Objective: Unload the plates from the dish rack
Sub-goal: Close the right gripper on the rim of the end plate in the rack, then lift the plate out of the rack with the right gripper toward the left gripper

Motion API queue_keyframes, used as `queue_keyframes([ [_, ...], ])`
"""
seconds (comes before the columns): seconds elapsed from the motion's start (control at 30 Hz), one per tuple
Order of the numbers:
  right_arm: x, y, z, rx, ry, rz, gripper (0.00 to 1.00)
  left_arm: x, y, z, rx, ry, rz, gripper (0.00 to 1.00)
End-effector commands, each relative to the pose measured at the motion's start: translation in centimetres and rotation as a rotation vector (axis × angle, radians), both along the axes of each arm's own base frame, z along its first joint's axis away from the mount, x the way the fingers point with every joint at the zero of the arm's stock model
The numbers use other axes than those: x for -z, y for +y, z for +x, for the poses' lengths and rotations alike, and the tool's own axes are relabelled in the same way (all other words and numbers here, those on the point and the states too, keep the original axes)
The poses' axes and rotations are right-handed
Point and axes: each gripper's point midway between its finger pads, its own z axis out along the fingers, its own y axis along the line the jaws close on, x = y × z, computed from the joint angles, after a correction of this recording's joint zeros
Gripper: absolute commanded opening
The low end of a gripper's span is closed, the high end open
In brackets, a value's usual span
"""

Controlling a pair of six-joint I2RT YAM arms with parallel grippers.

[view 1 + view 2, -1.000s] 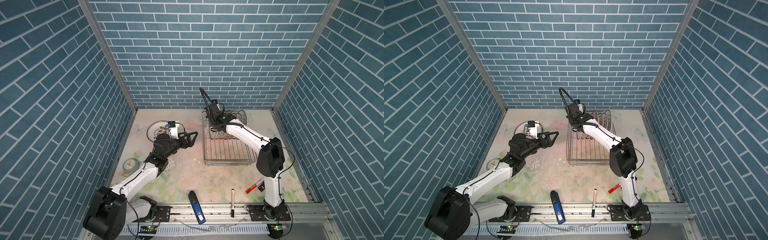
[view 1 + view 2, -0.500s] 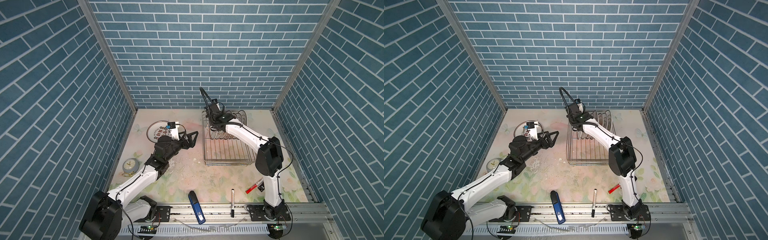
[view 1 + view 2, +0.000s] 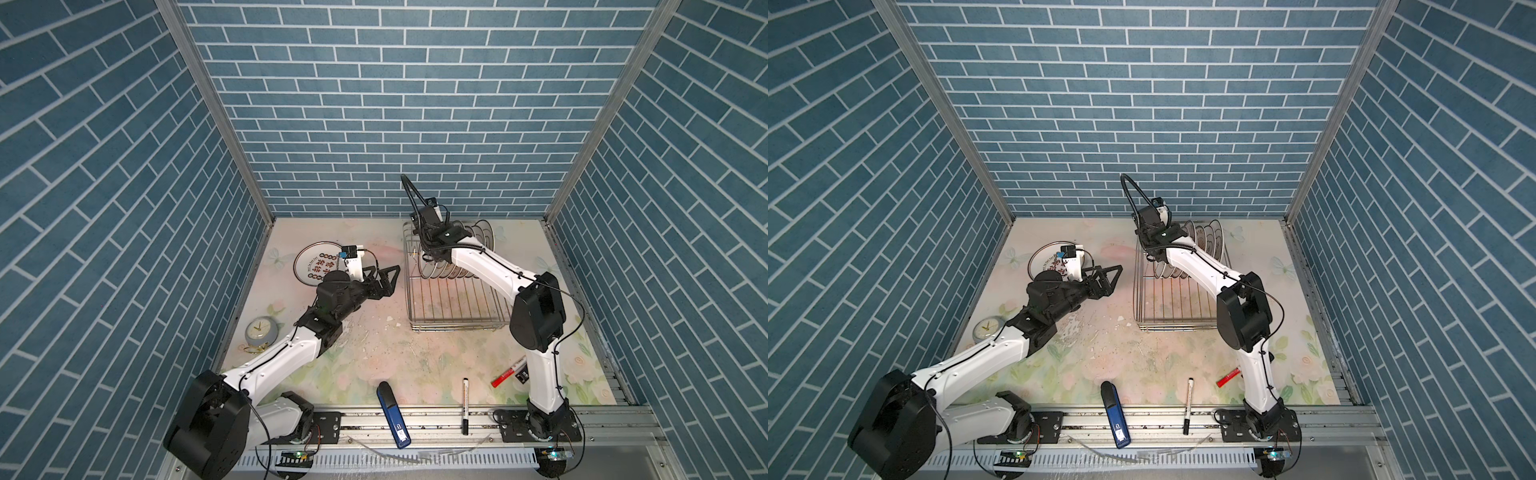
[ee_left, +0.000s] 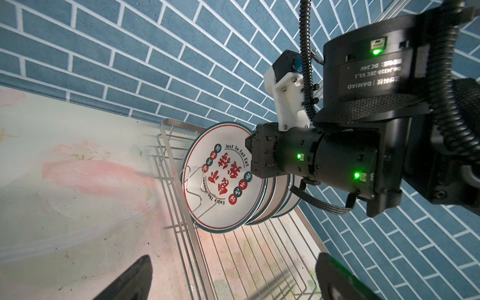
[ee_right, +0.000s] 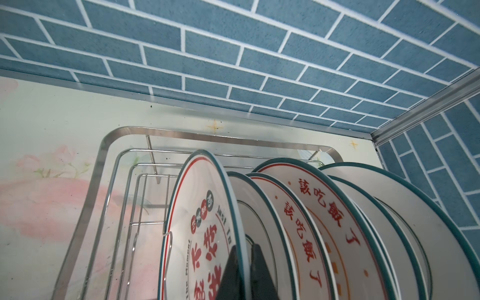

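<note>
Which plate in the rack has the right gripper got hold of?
The end plate of the row in the dish rack, with red characters and dark round badges. The right gripper is shut on its rim; the plates behind it are untouched.

**Bright, even light; softness only up close**

Both top views are bright, evenly lit and sharp, with only faint shadows on the table point(image 3: 415, 361). The left wrist view bends the brick lines at its edges, and pale glare washes the table. In the right wrist view the nearest part of the front plate point(image 5: 202, 233) blurs.

Robot test booth; brick-print walls point(image 3: 374, 104)
</note>
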Motion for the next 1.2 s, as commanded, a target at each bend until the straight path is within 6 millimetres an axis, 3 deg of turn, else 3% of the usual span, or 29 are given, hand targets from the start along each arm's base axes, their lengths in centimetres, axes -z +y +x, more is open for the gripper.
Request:
queue_keyframes([
  [0.0,-0.1,0.4,0.7,0.010,-0.023,0.007,0.01,-0.9,-0.2,0.3,-0.002,-0.031,0.000,1.00],
  [0.37,-2.0,0.6,0.9,0.020,-0.072,0.006,0.00,-0.3,0.0,0.1,-0.009,-0.021,0.010,1.00],
  [0.7,-6.4,0.4,0.5,-0.001,-0.173,-0.033,0.00,0.2,-0.5,0.7,-0.003,-0.007,0.013,1.00],
  [1.17,-10.6,0.0,-1.0,-0.009,-0.261,-0.081,0.00,-0.6,-0.8,0.7,0.011,-0.023,0.002,1.00],
])
